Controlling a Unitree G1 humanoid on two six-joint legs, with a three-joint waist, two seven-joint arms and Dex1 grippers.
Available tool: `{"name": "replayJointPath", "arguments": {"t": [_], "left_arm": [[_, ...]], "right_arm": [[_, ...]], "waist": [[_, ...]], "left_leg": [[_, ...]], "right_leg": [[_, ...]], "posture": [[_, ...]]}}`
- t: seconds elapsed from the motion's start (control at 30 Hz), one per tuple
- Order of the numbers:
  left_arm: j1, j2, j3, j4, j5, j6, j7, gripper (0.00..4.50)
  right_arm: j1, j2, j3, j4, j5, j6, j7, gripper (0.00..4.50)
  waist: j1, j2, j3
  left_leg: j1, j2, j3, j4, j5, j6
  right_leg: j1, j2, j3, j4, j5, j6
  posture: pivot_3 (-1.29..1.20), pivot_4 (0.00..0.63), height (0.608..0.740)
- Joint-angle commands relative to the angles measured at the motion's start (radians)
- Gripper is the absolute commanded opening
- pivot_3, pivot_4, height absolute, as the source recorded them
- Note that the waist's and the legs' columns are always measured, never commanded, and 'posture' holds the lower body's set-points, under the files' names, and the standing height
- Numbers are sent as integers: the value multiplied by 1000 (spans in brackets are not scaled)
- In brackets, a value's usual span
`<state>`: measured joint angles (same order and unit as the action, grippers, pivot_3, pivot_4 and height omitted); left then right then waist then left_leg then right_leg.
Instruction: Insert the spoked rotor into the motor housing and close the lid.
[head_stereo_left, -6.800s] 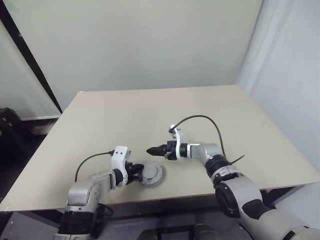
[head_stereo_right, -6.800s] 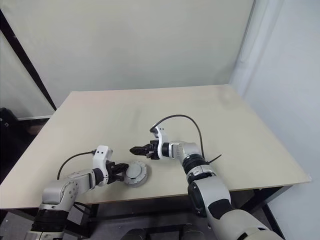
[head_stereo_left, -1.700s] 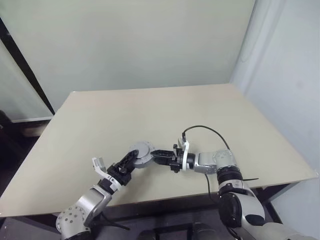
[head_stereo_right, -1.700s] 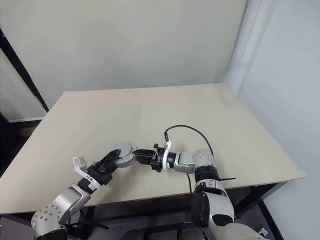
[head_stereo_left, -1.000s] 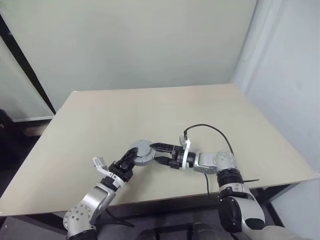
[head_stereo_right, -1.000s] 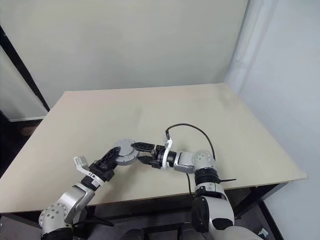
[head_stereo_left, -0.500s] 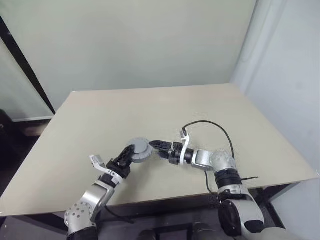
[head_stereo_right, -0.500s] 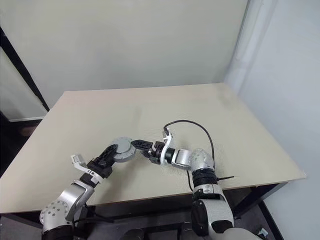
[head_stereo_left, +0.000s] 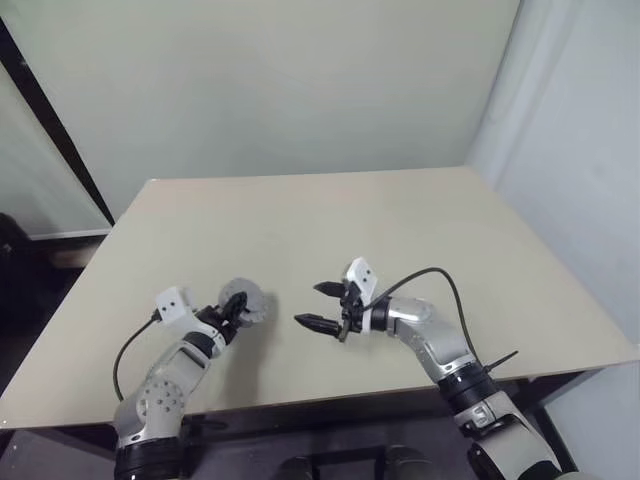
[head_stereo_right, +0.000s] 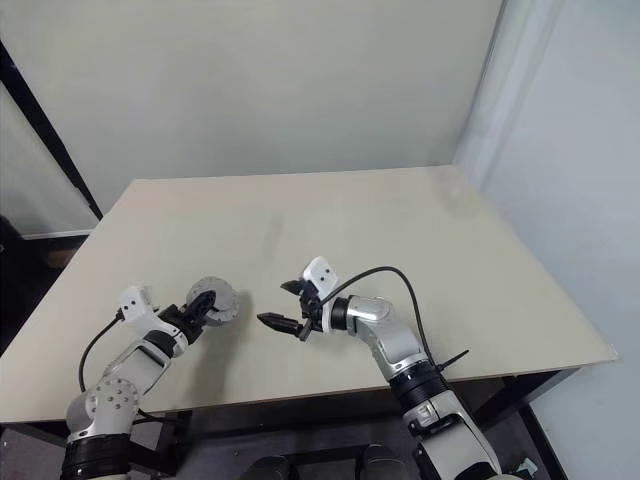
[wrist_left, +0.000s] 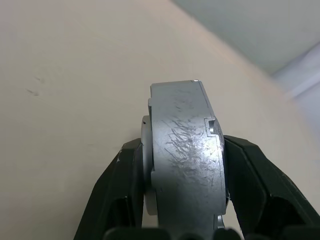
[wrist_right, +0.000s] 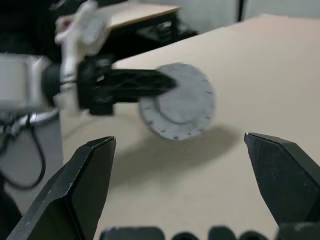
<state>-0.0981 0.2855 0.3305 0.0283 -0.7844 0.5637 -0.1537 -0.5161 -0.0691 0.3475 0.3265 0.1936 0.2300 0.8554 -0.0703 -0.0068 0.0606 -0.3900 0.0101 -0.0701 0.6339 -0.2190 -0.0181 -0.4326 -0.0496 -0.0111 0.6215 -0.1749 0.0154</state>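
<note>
My left gripper (head_stereo_left: 238, 306) is shut on the motor housing (head_stereo_left: 250, 303), a thick round grey metal disc held just above the table at the near left. Seen edge-on, its scratched rim (wrist_left: 185, 165) is clamped between the two fingers. A thinner plate lies against one face; I cannot tell whether it is the lid. The housing's pale grey face (wrist_right: 180, 105), with small holes round its edge, is turned toward my right gripper (head_stereo_left: 310, 305). That gripper is open and empty a short way to the right, pointing left at the disc. The spoked rotor is hidden.
The beige table (head_stereo_left: 400, 230) stretches bare behind and to the right of both arms. A black cable (head_stereo_left: 430, 275) loops over the right forearm. The table's near edge runs just below both grippers.
The left gripper has carried the disc leftward, away from the right gripper, and rolled it. The right gripper has rolled at the wrist and stayed open; a gap now separates the two.
</note>
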Motion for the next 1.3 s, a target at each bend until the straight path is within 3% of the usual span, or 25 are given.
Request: {"name": "replayJointPath", "arguments": {"t": [0.03,0.9,1.13,1.3], "left_arm": [[-59,-4,21,-30,24,-63,-29,1969],[-208,24,85,336,208,-202,-70,1969],[-188,34,95,326,243,-201,-50,4343],[-161,37,96,297,314,-242,17,4429]], "right_arm": [[1,0,6,-27,-24,-63,8,4500],[19,-13,-1,18,-122,-101,-71,4500],[18,-10,2,27,-124,-99,-79,4500],[17,-6,5,35,-125,-98,-78,4500]], "waist": [[1,0,0],[2,-3,-1],[0,-3,-1],[3,-3,-1]], "left_leg": [[-1,0,0,0,0,0],[-2,0,0,7,0,0],[5,0,0,7,0,0],[5,0,0,7,0,0]], "right_leg": [[-1,0,0,0,0,0],[0,0,0,3,1,1],[6,0,0,3,1,0],[7,0,0,3,1,0]], "posture": [[0,0,740],[0,0,740],[0,0,740],[0,0,740]]}}
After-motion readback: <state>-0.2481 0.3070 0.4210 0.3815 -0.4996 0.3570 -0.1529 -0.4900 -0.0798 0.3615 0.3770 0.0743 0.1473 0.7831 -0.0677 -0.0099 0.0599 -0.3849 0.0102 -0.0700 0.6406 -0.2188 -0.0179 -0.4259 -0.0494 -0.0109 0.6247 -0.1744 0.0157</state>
